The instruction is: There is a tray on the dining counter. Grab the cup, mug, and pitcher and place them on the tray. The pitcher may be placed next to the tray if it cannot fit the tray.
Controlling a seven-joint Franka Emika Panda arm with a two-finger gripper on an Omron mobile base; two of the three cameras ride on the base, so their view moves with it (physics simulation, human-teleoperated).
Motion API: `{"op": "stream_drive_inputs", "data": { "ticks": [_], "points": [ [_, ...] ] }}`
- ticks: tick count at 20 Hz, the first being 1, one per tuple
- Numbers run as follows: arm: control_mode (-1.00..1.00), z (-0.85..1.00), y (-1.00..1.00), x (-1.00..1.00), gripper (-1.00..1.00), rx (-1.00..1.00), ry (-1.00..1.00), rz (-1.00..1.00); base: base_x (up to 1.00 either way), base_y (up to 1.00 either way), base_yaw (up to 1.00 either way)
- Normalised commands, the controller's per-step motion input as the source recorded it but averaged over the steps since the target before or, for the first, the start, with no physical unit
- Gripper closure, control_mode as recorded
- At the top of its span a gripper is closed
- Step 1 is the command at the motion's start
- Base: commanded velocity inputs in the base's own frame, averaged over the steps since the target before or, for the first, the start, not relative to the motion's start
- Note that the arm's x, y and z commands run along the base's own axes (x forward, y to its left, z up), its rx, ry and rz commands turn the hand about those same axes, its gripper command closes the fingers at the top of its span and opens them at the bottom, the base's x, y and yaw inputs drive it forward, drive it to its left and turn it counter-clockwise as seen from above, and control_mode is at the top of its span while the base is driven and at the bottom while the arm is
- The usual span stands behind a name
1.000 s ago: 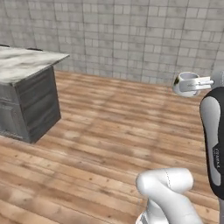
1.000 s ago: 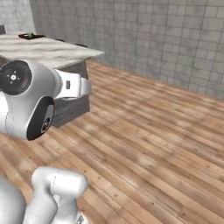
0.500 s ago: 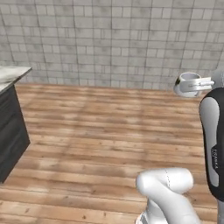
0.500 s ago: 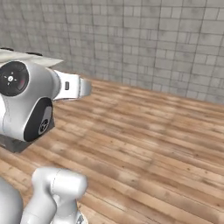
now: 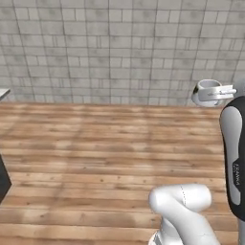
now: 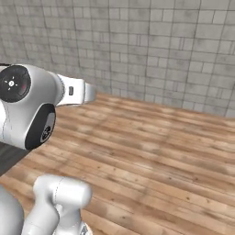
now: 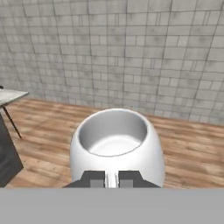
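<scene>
the robot carries the white mug (image 7: 117,146) across the kitchen, its pincer (image 7: 112,179) clamped narrow on the mug's handle, the two dark fingertips (image 7: 94,178) pressed almost together just below the bowl. in the left base view the mug (image 5: 206,92) rides high at the right edge, upright, held out over the wooden floor (image 5: 95,153) with the grey tiled wall (image 5: 110,48) behind it.

what has changed in the last second is the backdrop, not the load: the marble tabletop and its dark cabinet, large in both base views a second ago, have slid off to the left until only a sliver of the tabletop (image 5: 3,93) remains at the frame edge. the whole scene has shifted together (that is the base turning, not the furniture moving), while the mug sits in the same spot against the arm as before.

in the hand view a pale slab edge (image 7: 11,96) on a dark support shows at far left; whether it is the dining tabletop cannot be told.

judged from this, the mug is picked up but not yet delivered, and the robot is in transit; its next job appears to be bringing the tray into view.
</scene>
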Motion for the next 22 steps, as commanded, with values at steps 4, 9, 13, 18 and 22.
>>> {"op": "stream_drive_inputs", "data": {
  "ticks": [4,9,13,18,22],
  "points": [
    [1.0,0.0,0.0,0.0,1.0,0.0,0.0,0.0,1.0,0.0,-0.07],
    [1.0,0.0,0.0,0.0,1.0,0.0,0.0,0.0,1.0,0.0,-0.02],
    [1.0,0.0,0.0,0.0,1.0,0.0,0.0,0.0,1.0,0.04,0.0],
    [1.0,0.0,0.0,0.0,1.0,0.0,0.0,0.0,1.0,0.16,0.0],
    [1.0,0.0,0.0,0.0,1.0,0.0,0.0,0.0,1.0,0.23,0.0]
  ]
}}
